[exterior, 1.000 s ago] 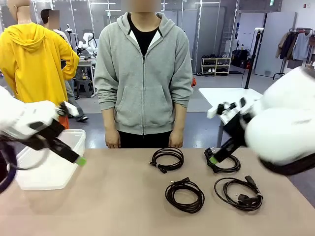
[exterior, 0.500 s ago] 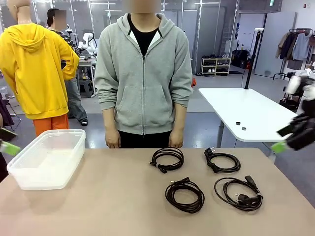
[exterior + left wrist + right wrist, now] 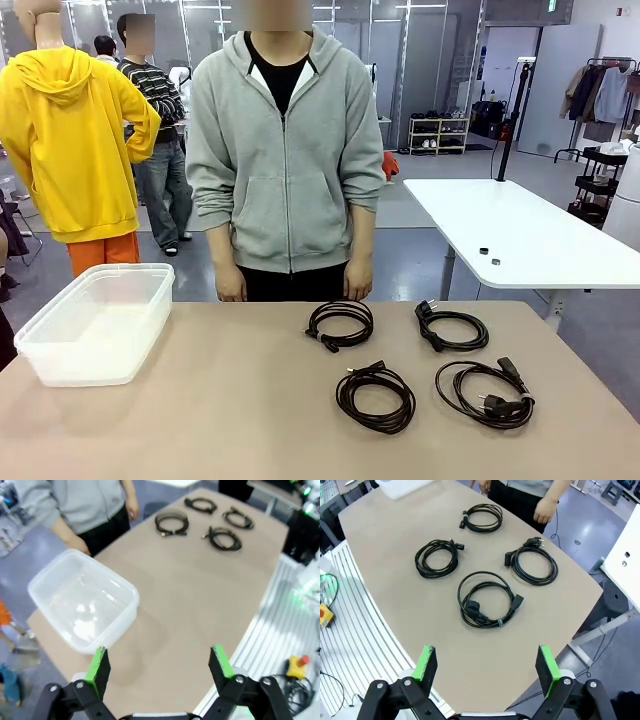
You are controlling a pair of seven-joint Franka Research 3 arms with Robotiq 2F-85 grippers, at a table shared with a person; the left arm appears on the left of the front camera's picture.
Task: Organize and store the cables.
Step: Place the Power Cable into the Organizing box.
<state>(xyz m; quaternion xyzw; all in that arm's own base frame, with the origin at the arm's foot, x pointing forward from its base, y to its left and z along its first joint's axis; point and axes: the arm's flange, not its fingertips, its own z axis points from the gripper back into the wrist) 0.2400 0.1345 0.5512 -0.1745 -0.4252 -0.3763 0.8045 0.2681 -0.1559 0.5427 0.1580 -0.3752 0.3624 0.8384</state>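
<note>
Lying coiled and apart on the right half of the table (image 3: 220, 420): far-left cable (image 3: 340, 325), far-right cable (image 3: 452, 328), near-left cable (image 3: 375, 398), near-right cable (image 3: 485, 393). A clear tub (image 3: 88, 366) is sitting at the left edge. A person (image 3: 285, 170) is standing at the far side. The left end effector (image 3: 157, 655) and the right end effector (image 3: 486, 655) are hovering high above the table, both spread wide, gripping nothing
</note>
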